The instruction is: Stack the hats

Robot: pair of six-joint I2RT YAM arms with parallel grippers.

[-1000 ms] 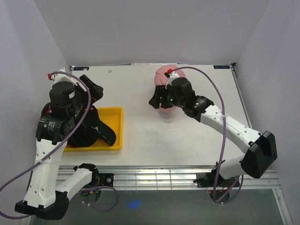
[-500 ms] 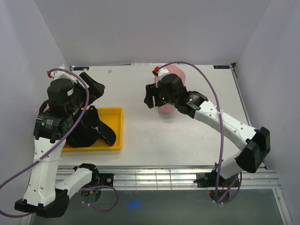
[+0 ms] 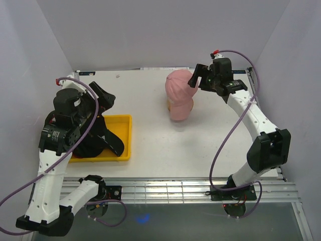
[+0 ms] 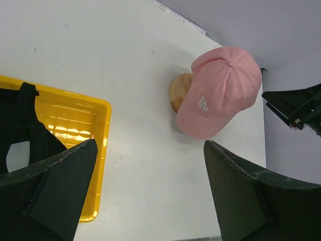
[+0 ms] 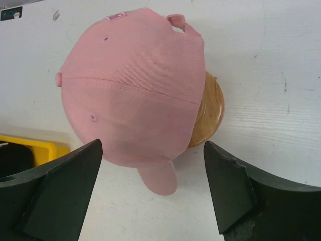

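At lower left, dark hats (image 3: 103,143) are left in the yellow tray (image 4: 75,118), the left gripper (image 4: 150,144) held spread and empty above them. Further back, the pink hat (image 3: 179,95) is seated on the wooden stand (image 5: 206,113); it has just been released, and the right gripper (image 5: 153,144), spread wide, has been drawn off toward the upper right. The stack is judged begun; the tray's hats remain.
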